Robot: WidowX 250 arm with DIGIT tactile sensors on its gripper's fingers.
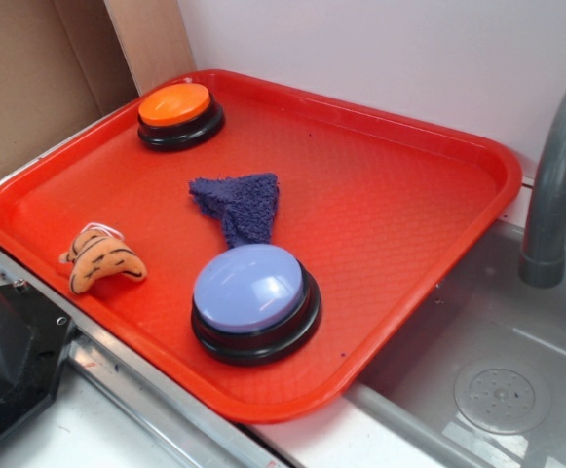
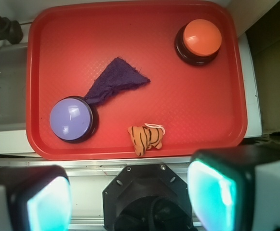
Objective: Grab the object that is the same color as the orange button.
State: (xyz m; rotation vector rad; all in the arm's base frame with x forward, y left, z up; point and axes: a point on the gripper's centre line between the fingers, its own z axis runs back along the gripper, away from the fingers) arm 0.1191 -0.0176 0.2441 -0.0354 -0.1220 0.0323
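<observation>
The tool [image 2: 130,195] hangs wide open and empty above the tray's near edge, its two pale pads [image 2: 212,192] well apart, touching nothing. Just inside the near rim of the textured red plastic tray [image 2: 217,96] lies the toy [image 2: 146,137], a small curved striped orange plush. Beyond it, a knitted purple cloth [image 2: 112,84] touches the lavender button [image 2: 71,119]. The domed orange button [image 2: 201,39] sits in the far corner.
</observation>
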